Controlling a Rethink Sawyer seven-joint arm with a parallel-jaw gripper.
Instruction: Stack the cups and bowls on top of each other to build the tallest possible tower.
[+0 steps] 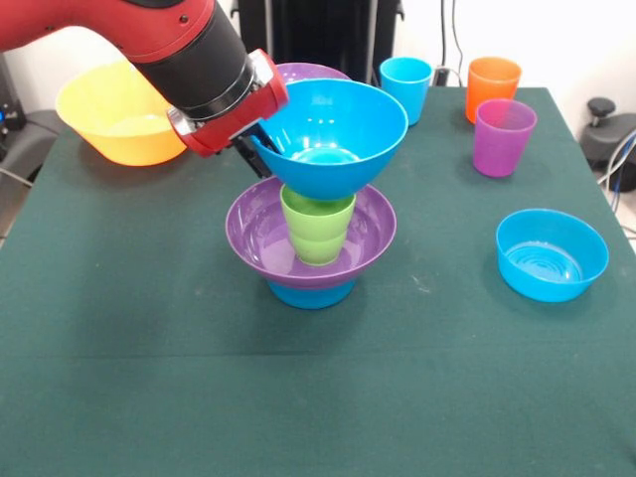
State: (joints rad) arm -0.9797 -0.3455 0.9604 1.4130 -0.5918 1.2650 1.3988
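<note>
The big blue bowl (333,134) is just above the green cup (318,227) in the tower (311,248) mid-surface, gripper (256,149) at its left rim, jaws holding it; next, I'd say, comes a steady release.

tabletop (149,378): dark green cloth cover | black stand legs (318,35): behind far edge | cables (452,40): on white wall | black knob (601,107): right edge

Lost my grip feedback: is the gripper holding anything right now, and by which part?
Yes, the gripper holds the large blue bowl by its rim, on the arm's side, above the lime green cup.
</note>
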